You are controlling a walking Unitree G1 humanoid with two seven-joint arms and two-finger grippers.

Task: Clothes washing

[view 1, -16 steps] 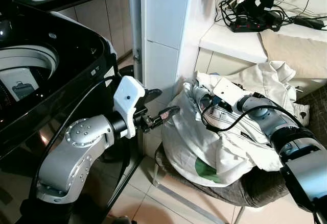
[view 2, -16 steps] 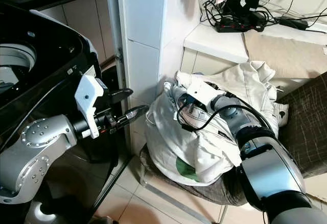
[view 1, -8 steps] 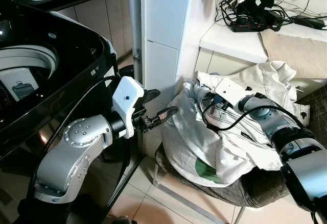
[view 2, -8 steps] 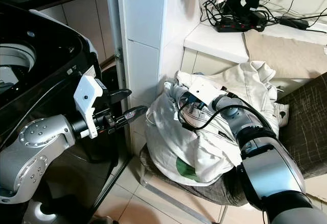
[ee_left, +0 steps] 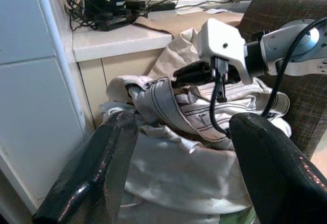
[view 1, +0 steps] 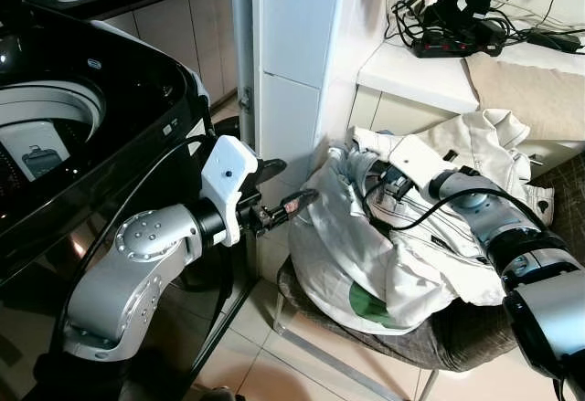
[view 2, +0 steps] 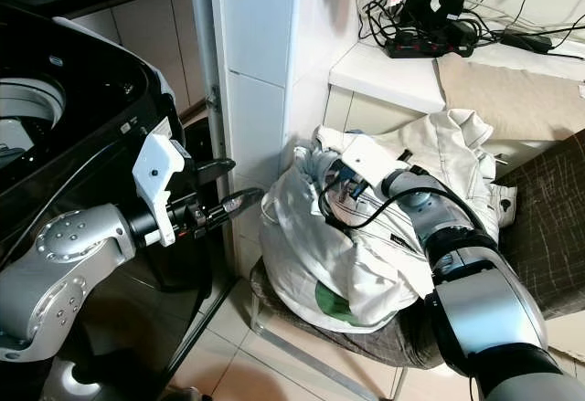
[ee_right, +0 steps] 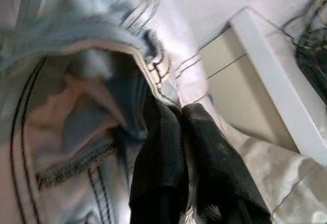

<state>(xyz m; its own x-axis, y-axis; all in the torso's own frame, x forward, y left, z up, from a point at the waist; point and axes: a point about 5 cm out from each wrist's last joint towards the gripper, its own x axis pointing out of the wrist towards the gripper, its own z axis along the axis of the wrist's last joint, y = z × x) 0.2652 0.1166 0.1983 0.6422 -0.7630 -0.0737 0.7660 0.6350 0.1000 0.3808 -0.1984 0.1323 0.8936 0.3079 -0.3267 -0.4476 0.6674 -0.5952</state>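
The laundry pile (view 1: 402, 237) sits heaped on a brown upholstered chair (view 1: 457, 337) beside the open top-loading washing machine (view 1: 82, 118), and the right gripper (ee_right: 176, 132) has its two black fingers pressed nearly together on the stitched hem of a pale, dark-seamed garment (ee_left: 173, 106) at the top of the heap. The left gripper (view 1: 283, 207) hovers just beside the pile's near flank, fingers spread apart and holding nothing. The grip looks thin, only a fold of hem, so the cloth may well slip free once its weight comes on. The garment also lies tangled with a cream shirt (view 1: 475, 145); a lift could drag neighbours along and spill them to the tiled floor (view 1: 274, 364). The right arm's looping cable (view 1: 402, 223) rests against the fabric and might snag
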